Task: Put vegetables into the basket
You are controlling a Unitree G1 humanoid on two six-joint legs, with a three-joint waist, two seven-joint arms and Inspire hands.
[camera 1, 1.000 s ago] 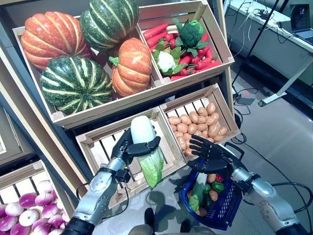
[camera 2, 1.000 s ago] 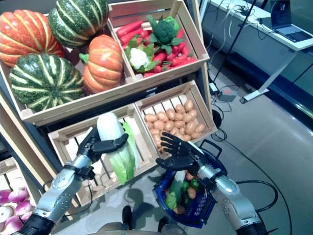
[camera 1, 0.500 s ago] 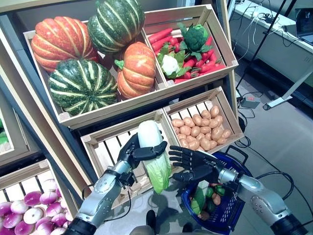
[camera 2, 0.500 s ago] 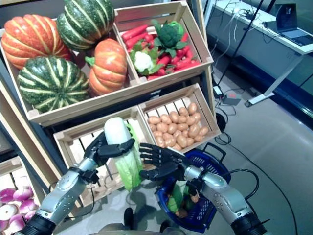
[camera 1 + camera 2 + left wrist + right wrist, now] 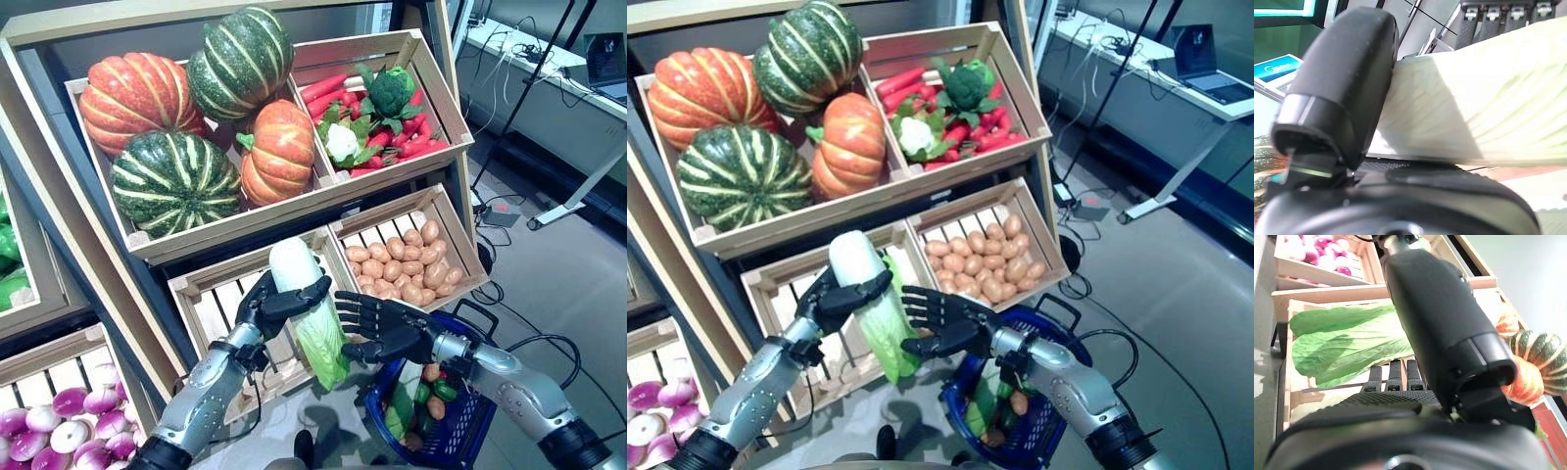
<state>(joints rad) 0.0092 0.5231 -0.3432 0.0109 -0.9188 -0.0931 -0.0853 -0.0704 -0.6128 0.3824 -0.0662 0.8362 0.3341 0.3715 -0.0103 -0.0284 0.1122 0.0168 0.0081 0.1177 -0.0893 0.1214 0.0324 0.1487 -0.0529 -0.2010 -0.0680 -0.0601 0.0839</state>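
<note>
Upright, left hand (image 5: 266, 305) grips cabbage (image 5: 307, 313); right hand (image 5: 384, 329) spread.

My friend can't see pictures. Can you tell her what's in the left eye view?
The robot's left hand holds a napa cabbage while its open right hand reaches toward it. Below sits a blue basket of vegetables; behind are crates of pumpkins and potatoes.

Cabbage (image 5: 306, 313) before empty crate (image 5: 211, 304), basket (image 5: 460, 431) right, below potatoes (image 5: 402, 269).

arms: silver-grey | left hand (image 5: 266, 305): black | right hand (image 5: 384, 329): black
</note>
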